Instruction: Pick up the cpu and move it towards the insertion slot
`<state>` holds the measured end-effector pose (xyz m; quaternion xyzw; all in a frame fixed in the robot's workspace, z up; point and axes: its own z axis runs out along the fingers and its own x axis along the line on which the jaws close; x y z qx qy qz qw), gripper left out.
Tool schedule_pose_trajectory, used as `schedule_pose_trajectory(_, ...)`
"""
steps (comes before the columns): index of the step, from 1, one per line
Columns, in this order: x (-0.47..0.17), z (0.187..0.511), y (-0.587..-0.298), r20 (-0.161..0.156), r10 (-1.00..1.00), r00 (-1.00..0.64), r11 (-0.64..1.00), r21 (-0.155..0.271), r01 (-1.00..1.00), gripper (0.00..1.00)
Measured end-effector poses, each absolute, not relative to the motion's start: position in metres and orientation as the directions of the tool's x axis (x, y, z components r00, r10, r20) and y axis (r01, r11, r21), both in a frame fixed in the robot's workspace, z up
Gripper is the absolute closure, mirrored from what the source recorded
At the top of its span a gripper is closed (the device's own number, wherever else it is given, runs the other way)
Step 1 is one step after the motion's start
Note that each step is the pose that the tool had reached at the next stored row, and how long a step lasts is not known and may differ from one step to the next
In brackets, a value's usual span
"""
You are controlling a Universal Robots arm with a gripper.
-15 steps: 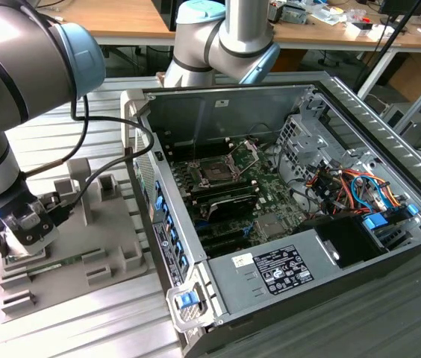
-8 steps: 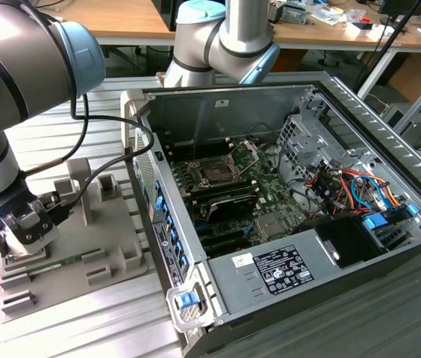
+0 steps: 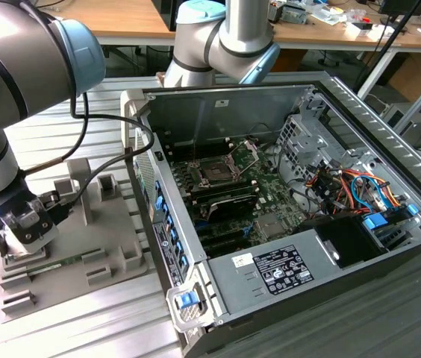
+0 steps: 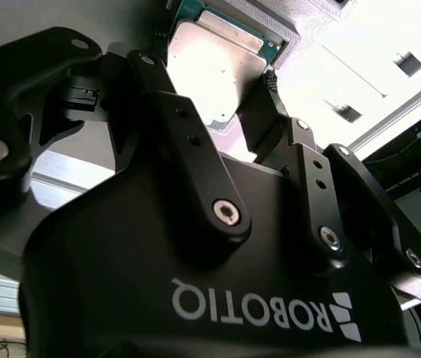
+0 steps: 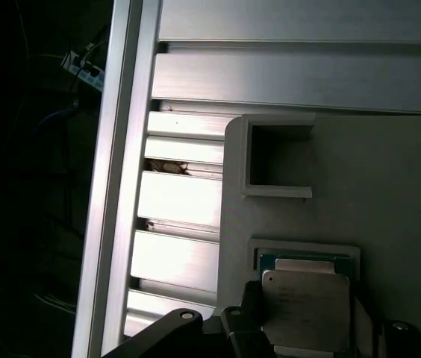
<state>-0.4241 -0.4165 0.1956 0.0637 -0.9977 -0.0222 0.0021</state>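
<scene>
Watching the exterior view, I saw the gripper [image 3: 24, 231] low over the grey tray [image 3: 95, 239], which sat on the slatted aluminium bench [image 3: 121, 332] at that view's left. The open computer case [image 3: 218, 112] lay just beside the tray, on the right.

In both wrist views the cpu [image 4: 203, 52] [image 5: 304, 298] lay flat, silvery face up, in a shallow framed nest of the tray [image 5: 390, 186], with a thin green edge showing around it. The jaws of the gripper [image 4: 209, 74] [image 5: 307, 328] had one dark finger [image 4: 173, 127] along each of two opposite sides of the chip. I could not tell whether either finger touched its edge. The chip had not left its nest. A square recess [image 5: 278, 160] in the tray sat near the nest.

Inside the case, the insertion slot [image 3: 215, 173] sat on the green motherboard [image 3: 270, 195], its metal load plate [image 3: 246, 151] hinged up and open. The slot was well apart from the gripper, across the case wall. Orange and blue cables [image 3: 345, 186] were bundled further toward the exterior view's right.
</scene>
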Motion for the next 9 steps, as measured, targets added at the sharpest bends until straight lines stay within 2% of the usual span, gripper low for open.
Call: schedule_pose_trajectory(9,-0.4241,0.2011,-0.4165,0.001,-0.127,-0.992,0.991,0.045,-0.127,0.45)
